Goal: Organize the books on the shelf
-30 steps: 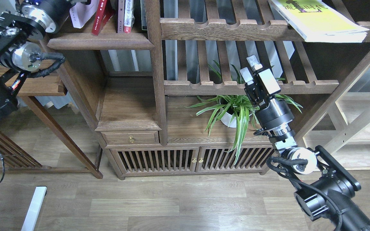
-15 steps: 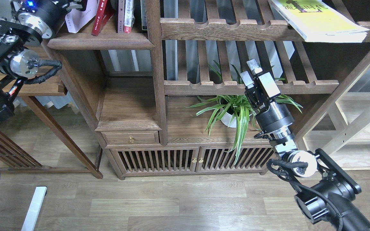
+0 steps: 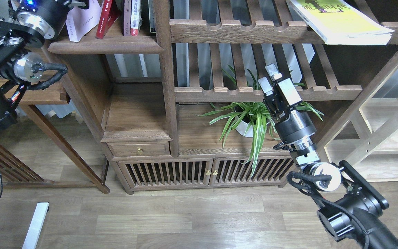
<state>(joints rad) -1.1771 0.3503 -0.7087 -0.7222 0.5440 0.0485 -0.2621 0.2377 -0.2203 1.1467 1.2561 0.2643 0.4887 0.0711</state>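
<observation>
The solid dark-brown wooden shelf with a thick moulded front lip (image 3: 105, 44) is taken as the landmark, at the upper left of the walnut bookcase. On it, at its left end, a plain white-covered paperback (image 3: 81, 19) is seen leaning; just to its right a dark red book (image 3: 104, 17) stands tilted, and further right thin red-and-white-spined volumes (image 3: 132, 17) stand upright. Well to the right of the shelf, a yellow-green-covered paperback (image 3: 340, 20) lies flat on the upper slatted rack (image 3: 237, 31), overhanging its scalloped rail. The left gripper (image 3: 78, 4) is found at the shelf's left end, against the white paperback; whether its jaws are released or clenched cannot be told. The right gripper (image 3: 269, 76) is held below and right of the shelf, before a potted green spider plant (image 3: 250, 121), its jaws parted and grasping nothing.
</observation>
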